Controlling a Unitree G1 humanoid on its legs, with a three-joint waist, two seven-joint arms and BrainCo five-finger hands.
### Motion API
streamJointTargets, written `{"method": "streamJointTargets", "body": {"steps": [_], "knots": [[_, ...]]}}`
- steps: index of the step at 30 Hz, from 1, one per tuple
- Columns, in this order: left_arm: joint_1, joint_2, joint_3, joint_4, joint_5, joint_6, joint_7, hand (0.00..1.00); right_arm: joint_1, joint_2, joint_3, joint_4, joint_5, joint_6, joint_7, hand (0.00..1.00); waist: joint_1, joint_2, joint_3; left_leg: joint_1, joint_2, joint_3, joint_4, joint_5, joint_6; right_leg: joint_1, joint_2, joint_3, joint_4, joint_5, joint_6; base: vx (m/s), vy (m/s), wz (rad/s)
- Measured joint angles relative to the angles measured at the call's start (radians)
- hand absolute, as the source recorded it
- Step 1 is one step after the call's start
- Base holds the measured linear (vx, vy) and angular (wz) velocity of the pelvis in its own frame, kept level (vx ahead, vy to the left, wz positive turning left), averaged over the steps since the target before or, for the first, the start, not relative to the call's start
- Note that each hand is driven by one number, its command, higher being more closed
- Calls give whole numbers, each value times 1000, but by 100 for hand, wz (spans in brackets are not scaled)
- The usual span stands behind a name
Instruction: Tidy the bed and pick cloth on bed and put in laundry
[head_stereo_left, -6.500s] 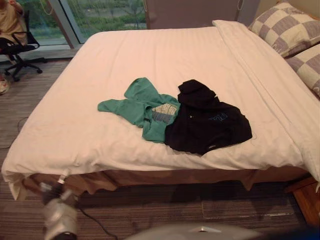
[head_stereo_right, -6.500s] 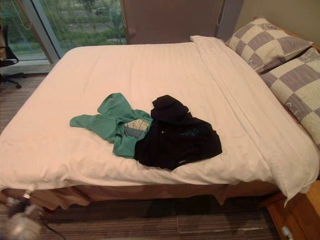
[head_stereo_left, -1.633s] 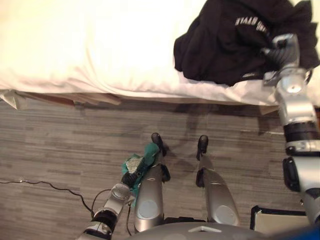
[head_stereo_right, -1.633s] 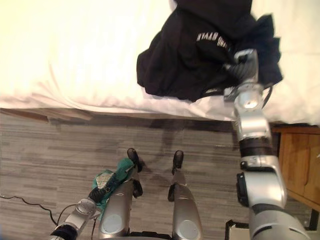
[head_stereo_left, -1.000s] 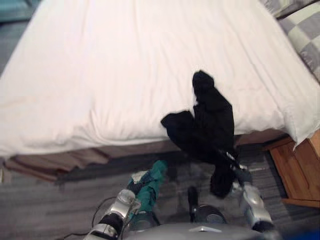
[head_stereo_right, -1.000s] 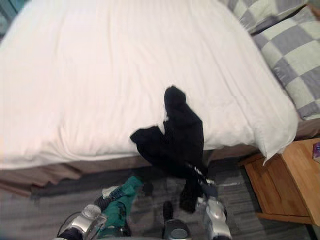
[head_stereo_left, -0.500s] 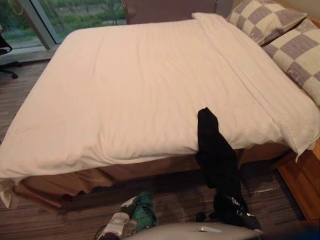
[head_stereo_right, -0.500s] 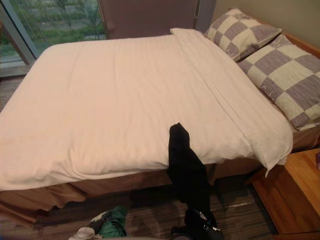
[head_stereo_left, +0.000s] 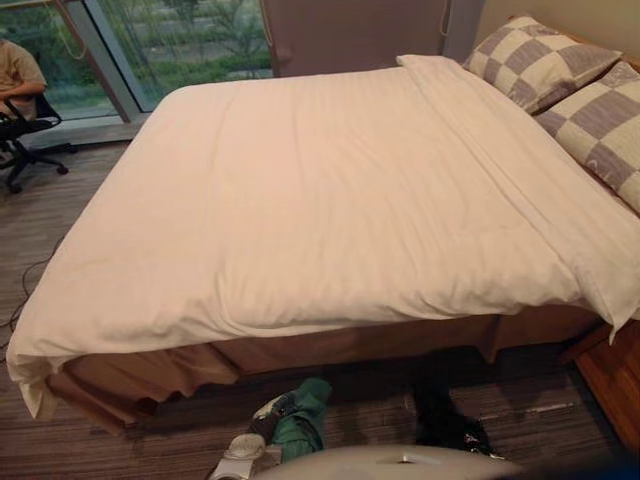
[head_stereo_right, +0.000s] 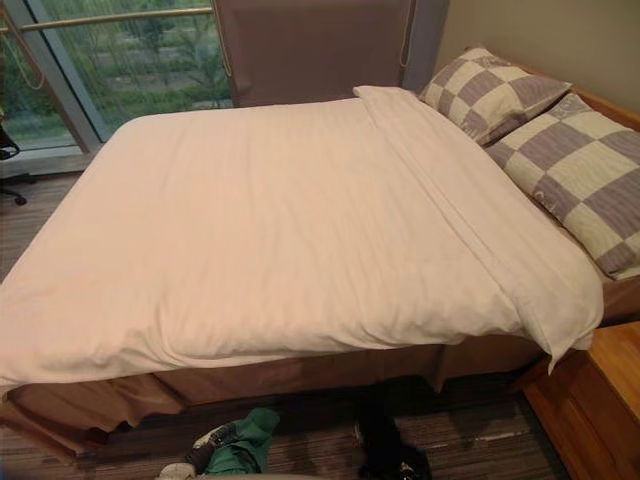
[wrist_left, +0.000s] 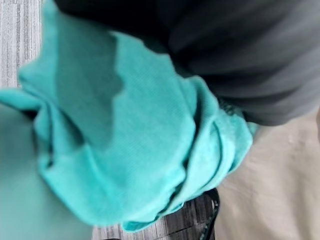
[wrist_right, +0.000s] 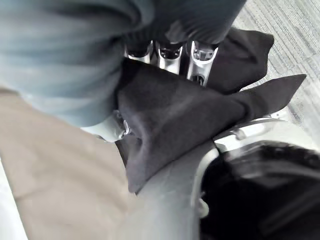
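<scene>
low over the striped grey floor (head_stereo_left: 540, 412), just off the near edge of the bed (head_stereo_left: 300, 200), my right hand (wrist_right: 170, 52) is clenched on the black cloth (wrist_right: 180, 115). its silver fingers (wrist_right: 202, 56) press a fold against the palm, and loose corners hang off in limp points. that fabric looks matte, thin and floppy, so i judge it could slide out if the clamp eases. my left hand (wrist_left: 250, 55) is closed round the green cloth (wrist_left: 130, 140). this cloth is a soft fine knit, bunched in thick rolls beside the bed's near edge. for the carry to the laundry i would hold both arms a little higher, so no tail drags or snags underfoot. i would then turn away from the bed slowly and watch the green bundle most. farther out, the white duvet (head_stereo_right: 280, 220) lies smooth on the bed with faint stripes and a few shallow creases, and a tan skirt hangs under its edge. plump grey-and-cream checked pillows (head_stereo_right: 560, 160) sit at the bed's head. a wooden bedside table (head_stereo_right: 600, 400) stands by that same end, and a seated person (head_stereo_left: 15, 75) is beyond the bed's foot, by the window.
</scene>
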Motion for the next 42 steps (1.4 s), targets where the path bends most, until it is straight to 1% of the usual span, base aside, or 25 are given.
{"method": "streamJointTargets", "body": {"steps": [2,5,7,10,16,17,20,21,22,24,25,27,28,29,30,31,33,34,35,36,38,39,40,41,42], "knots": [[2,0,-4,2,-2,-5,2,100,-3,0,-2,0,-24,7,11,100,10,-2,-2,1,-10,-21,0,-1,1,5,-3,-7,0,-4,1,58,5,20],[2,0,-44,12,-60,-7,22,100,-3,3,10,14,-81,15,44,100,4,-15,-3,-11,-20,-110,0,1,4,15,-13,-34,83,-72,-3,61,-27,78],[-7,12,-56,33,-119,-14,42,100,-3,1,38,27,-81,13,48,100,-13,-28,-2,-25,-22,-210,0,10,11,12,-13,14,168,-116,-33,35,-23,118],[-9,33,-72,32,-216,-28,72,100,-25,-5,72,81,-89,6,77,100,5,-39,-2,-39,-26,-265,0,28,6,17,-16,7,174,-146,-37,11,-62,69],[33,27,-32,35,-398,-75,95,100,-84,-49,163,91,-199,4,99,100,17,-24,12,-61,-19,-319,0,57,-4,30,-7,-17,166,-184,-30,-48,-79,28],[37,25,-31,39,-429,-86,94,100,-93,-59,179,91,-206,-1,101,100,16,-12,14,-71,-18,-337,0,64,-5,30,-6,-37,166,-186,-30,-62,-75,40],[36,22,-29,47,-482,-105,87,100,-112,-74,203,96,-234,-4,101,100,15,-11,15,-112,-22,-368,-1,79,10,36,-22,-133,171,-190,-30,-69,-46,78],[38,23,-1,33,-486,-103,71,100,-109,-73,210,88,-238,-1,100,100,10,-22,18,-128,-22,-297,0,53,70,60,-43,-206,164,-187,-24,-18,38,165],[38,24,44,14,-484,-107,46,100,-101,-72,229,80,-238,2,100,100,5,-53,18,-137,-26,-152,21,24,139,81,-86,-306,152,-180,-13,8,45,196],[26,15,73,-24,-464,-127,22,100,-105,-76,245,79,-231,11,100,100,6,-74,37,-198,-19,-24,176,20,148,126,-130,-445,177,-178,-8,47,80,241],[32,-2,73,-43,-455,-142,6,100,-114,-90,246,80,-226,18,99,100,9,-49,51,-209,-27,-25,215,44,148,140,-127,-489,220,-180,-10,48,157,244],[36,-7,55,-51,-444,-156,-5,100,-141,-93,243,90,-218,23,96,100,17,-28,67,-212,-56,-75,170,46,153,136,-128,-476,260,-218,-27,-19,144,193],[35,10,55,-51,-444,-160,-6,100,-168,-81,243,93,-212,22,96,100,21,-49,76,-214,-93,-106,130,67,166,137,-129,-476,223,-227,-34,-60,60,162],[48,26,53,-46,-445,-159,-12,100,-201,-55,241,95,-212,15,93,100,23,-76,78,-214,-129,-95,86,56,175,156,-150,-504,188,-238,0,-42,31,106],[50,32,55,-46,-456,-159,-19,100,-216,-46,236,95,-213,12,89,100,21,-80,83,-214,-134,-55,80,43,170,168,-156,-530,176,-235,28,-32,65,129],[46,35,40,-47,-456,-154,-32,100,-230,-44,221,94,-212,4,81,100,13,-86,92,-208,-146,18,70,19,171,194,-174,-597,171,-228,36,-3,94,111],[46,32,27,-44,-456,-150,-47,100,-223,-45,217,95,-211,7,75,100,15,-75,97,-204,-167,20,44,24,176,218,-184,-646,172,-211,31,10,123,122],[47,31,15,-31,-459,-141,-61,100,-217,-49,187,97,-196,8,73,100,15,-49,98,-182,-195,-41,1,34,181,242,-183,-681,188,-180,4,68,129,130],[44,33,-3,-25,-458,-135,-68,100,-211,-51,171,99,-184,9,68,100,14,-41,99,-176,-201,-78,2,37,182,256,-185,-689,212,-158,1,91,89,119],[43,35,-9,-22,-458,-135,-74,100,-203,-51,165,101,-174,9,64,100,15,-38,97,-172,-204,-99,2,39,183,260,-188,-691,234,-144,-1,133,71,106],[33,51,-45,-11,-457,-133,-87,100,-185,-44,141,100,-113,1,45,100,15,-28,97,-153,-208,-206,8,49,202,233,-216,-656,419,-115,-57,187,48,116],[30,55,-58,-10,-457,-132,-89,100,-184,-43,136,99,-100,-1,41,100,13,-31,99,-151,-207,-230,8,54,209,214,-210,-611,458,-150,-56,205,20,117],[20,71,-82,-10,-453,-120,-88,100,-182,-39,135,99,-73,-4,40,100,11,-39,108,-143,-203,-278,7,54,210,166,-164,-491,483,-219,-26,201,-1,122],[12,84,-88,-6,-439,-107,-86,100,-168,-40,131,99,-46,-14,47,100,9,-33,114,-136,-197,-327,8,54,210,119,-106,-369,475,-263,-13,233,-7,123],[7,86,-91,-1,-430,-101,-86,100,-157,-42,129,98,-30,-22,53,100,7,-34,115,-129,-195,-348,8,55,209,99,-81,-323,465,-274,-14,261,-15,120]]}}
